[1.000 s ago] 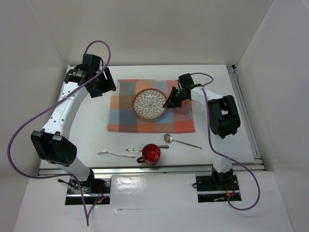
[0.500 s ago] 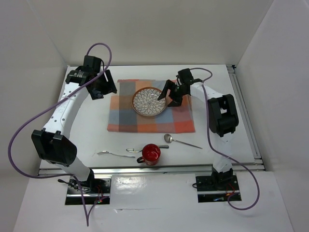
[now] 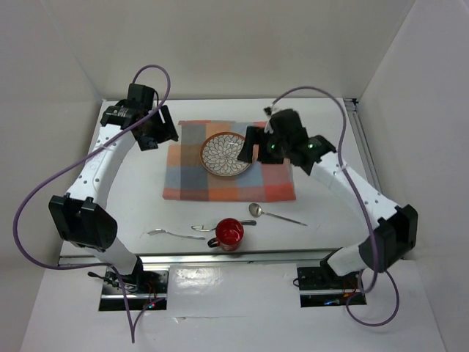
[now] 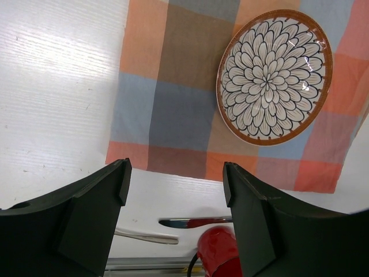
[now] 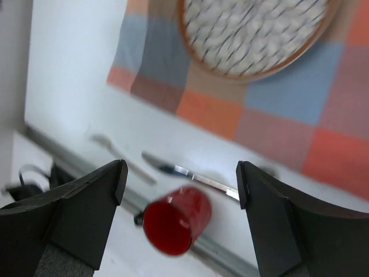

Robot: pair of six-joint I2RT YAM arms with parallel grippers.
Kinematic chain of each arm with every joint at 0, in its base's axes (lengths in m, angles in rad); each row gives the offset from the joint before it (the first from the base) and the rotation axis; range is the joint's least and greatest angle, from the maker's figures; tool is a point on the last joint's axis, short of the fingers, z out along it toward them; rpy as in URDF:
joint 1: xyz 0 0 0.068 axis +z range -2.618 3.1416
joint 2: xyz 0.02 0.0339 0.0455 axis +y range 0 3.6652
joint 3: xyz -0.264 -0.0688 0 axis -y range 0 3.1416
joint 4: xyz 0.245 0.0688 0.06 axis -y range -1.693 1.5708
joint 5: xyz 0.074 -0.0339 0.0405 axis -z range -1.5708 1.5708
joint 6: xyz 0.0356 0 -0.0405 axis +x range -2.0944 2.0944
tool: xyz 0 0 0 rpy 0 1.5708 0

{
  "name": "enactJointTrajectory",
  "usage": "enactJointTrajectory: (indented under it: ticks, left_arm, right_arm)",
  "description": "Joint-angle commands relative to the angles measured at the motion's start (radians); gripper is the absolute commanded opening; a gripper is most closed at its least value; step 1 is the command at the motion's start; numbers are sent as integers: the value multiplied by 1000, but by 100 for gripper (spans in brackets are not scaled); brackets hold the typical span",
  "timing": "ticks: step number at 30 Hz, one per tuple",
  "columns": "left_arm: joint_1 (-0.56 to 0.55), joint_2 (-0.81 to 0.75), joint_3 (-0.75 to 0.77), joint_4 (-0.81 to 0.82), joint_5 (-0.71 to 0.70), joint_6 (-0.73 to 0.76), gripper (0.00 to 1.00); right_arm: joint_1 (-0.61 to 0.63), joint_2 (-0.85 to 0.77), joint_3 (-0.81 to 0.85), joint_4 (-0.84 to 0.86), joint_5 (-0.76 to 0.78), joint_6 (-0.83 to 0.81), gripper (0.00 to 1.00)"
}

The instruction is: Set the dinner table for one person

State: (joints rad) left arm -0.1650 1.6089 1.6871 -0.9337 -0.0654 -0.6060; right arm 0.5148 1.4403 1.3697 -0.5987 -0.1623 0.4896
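Observation:
A flower-patterned plate with a brown rim (image 3: 226, 154) lies on the checked cloth (image 3: 229, 182) at the back of the white dinner table (image 3: 330, 125). My right gripper (image 3: 253, 149) hangs open high above the plate's right edge and holds nothing. In its wrist view, the gripper (image 5: 181, 184) frames the red mug (image 5: 176, 228) and the knife (image 5: 196, 176) far below. My left gripper (image 3: 155, 138) stands open and empty off the cloth's back left corner. The left wrist view shows the plate (image 4: 274, 75) and the open gripper (image 4: 176, 184).
Near the front rail (image 3: 242, 257) stand the red mug (image 3: 229, 233), a knife (image 3: 209, 227) and a fork (image 3: 165, 233). A spoon (image 3: 275, 214) lies just in front of the cloth. White walls close in the table on three sides.
My right gripper has opened, let go of the plate's right rim and risen above it. The plate now rests slightly further left and back on the cloth. The left arm has stayed put.

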Motion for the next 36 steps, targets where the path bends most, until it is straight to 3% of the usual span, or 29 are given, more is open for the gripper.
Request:
enactJointTrajectory:
  ticks: [1, 6, 9, 17, 18, 22, 28, 34, 36]
  left_arm:
    - [4, 2, 31, 13, -11, 6, 82]
    - [4, 2, 22, 13, -31, 6, 82]
    - [4, -7, 22, 13, -31, -4, 82]
    - [4, -38, -20, 35, -31, -5, 82]
    - [4, -38, -29, 35, -31, -5, 82]
    - [4, -38, -29, 35, -31, -5, 82]
    - [4, -38, -38, 35, -31, 5, 82]
    - [4, -38, -29, 35, -31, 5, 82]
    - [4, -38, -29, 35, -31, 5, 82]
  right_arm:
    - [131, -38, -119, -119, 85, -19, 88]
    - [326, -61, -227, -177, 116, 62, 88]
    - [392, -61, -294, -145, 45, 76, 88]
    - [435, -3, -369, -55, 47, 113, 83]
    - [435, 11, -370, -40, 47, 113, 70]
    - [435, 43, -389, -1, 61, 124, 50]
    - [435, 62, -389, 20, 52, 133, 45]
    - [435, 71, -257, -102, 162, 98, 1]
    - [424, 71, -198, -176, 222, 64, 0]
